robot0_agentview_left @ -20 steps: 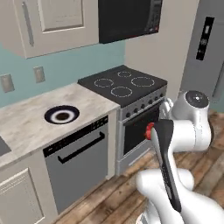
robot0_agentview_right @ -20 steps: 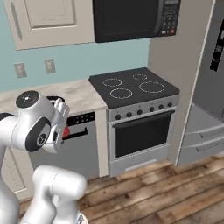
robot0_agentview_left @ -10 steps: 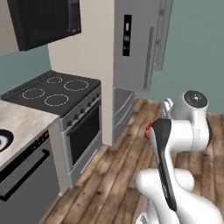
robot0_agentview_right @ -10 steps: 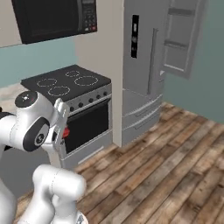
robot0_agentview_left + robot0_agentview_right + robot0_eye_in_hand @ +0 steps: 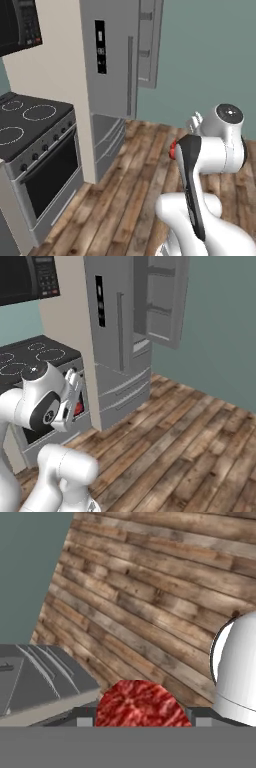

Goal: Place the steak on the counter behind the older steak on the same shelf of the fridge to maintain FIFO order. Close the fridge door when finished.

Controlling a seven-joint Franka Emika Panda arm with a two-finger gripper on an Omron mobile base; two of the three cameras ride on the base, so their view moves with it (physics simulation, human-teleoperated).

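One steak (image 5: 141, 704) sits pinched in the gripper (image 5: 141, 716), wood floor (image 5: 165, 607) behind it; the fridge (image 5: 117, 331) has its right door (image 5: 167, 298) swung open

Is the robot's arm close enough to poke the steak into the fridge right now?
Probably not yet. The gripper holds the steak tucked close to the robot's body, and a stretch of wooden floor lies between the robot and the fridge. Its right door stands open, so nothing blocks the opening.
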